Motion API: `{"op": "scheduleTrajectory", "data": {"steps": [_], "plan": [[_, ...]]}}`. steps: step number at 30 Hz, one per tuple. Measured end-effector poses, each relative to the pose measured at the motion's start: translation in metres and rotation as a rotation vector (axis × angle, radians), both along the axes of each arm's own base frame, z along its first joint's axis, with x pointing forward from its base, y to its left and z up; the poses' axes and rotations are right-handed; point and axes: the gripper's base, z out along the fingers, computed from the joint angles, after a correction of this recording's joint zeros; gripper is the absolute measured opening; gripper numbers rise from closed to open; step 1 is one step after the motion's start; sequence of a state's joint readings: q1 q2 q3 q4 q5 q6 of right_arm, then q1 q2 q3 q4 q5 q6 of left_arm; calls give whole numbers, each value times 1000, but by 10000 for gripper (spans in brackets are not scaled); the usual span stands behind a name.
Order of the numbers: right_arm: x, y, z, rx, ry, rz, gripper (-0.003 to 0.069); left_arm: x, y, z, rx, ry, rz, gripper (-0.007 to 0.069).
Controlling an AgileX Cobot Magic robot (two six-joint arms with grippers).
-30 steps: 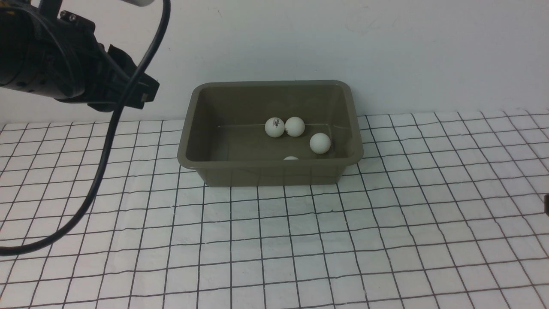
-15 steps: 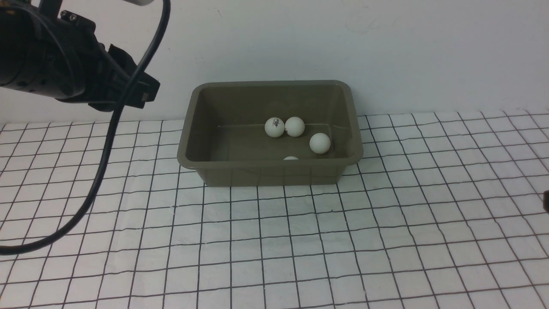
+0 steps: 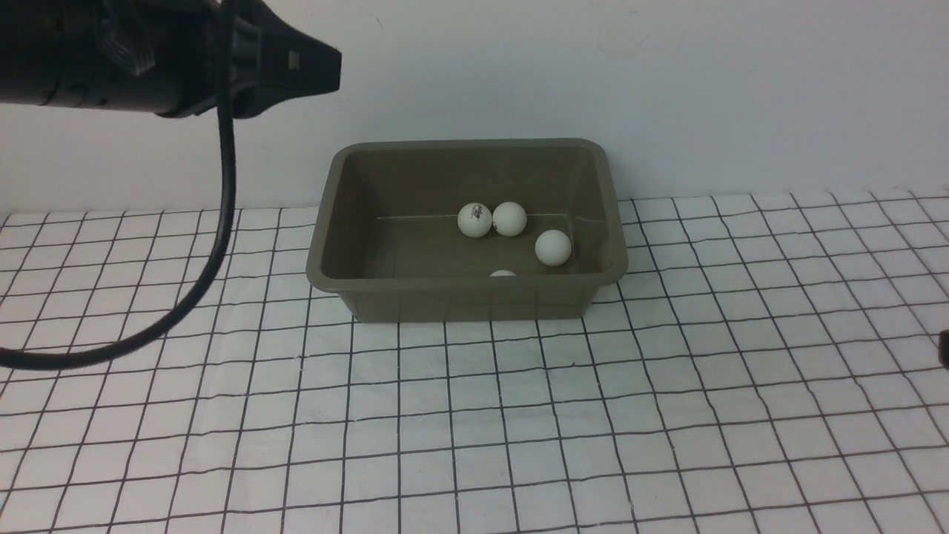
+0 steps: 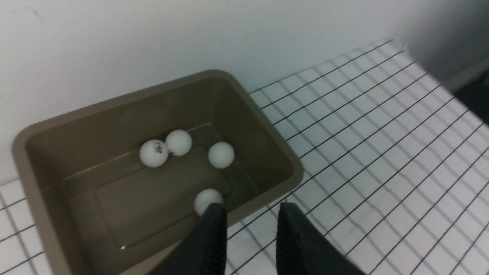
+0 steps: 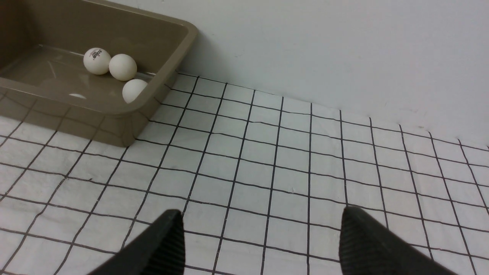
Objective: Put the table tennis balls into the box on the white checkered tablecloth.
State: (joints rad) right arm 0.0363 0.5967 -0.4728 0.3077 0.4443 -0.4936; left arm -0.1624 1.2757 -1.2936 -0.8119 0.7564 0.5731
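Resting balls [image 3: 510, 219] (four), olive box [image 3: 467, 297], checkered cloth [image 3: 519, 415]

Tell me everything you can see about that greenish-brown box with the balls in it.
The box is a rectangular olive-grey tub, plastic by its look, with rounded corners, a flared rim and sloping walls. It sits upright and open-topped on the white checkered tablecloth, close to the wall behind. Four white table tennis balls lie on its floor: two touching near the back, one apart, one almost hidden behind the front wall. Neither gripper touches it.
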Motion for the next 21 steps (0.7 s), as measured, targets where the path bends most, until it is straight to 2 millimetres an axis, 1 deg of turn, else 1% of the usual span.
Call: {"op": "scheduleTrajectory", "data": {"steps": [8, 11, 14, 17, 21], "plan": [[0, 0, -1, 0, 10, 3, 493, 0, 0, 1, -15, -7, 7, 174], [-1, 0, -1, 0, 16, 5, 493, -4, 2, 4, 13, -30, 10, 174], [-1, 0, -2, 0, 19, 6, 493, -17, 8, 14, 81, -90, 21, 174], [-1, 1, -2, -1, 21, 6, 492, -35, 17, 25, 198, -174, 46, 174], [-1, 1, -2, -1, 22, 6, 492, -72, 35, 41, 362, -255, 110, 174]]}}
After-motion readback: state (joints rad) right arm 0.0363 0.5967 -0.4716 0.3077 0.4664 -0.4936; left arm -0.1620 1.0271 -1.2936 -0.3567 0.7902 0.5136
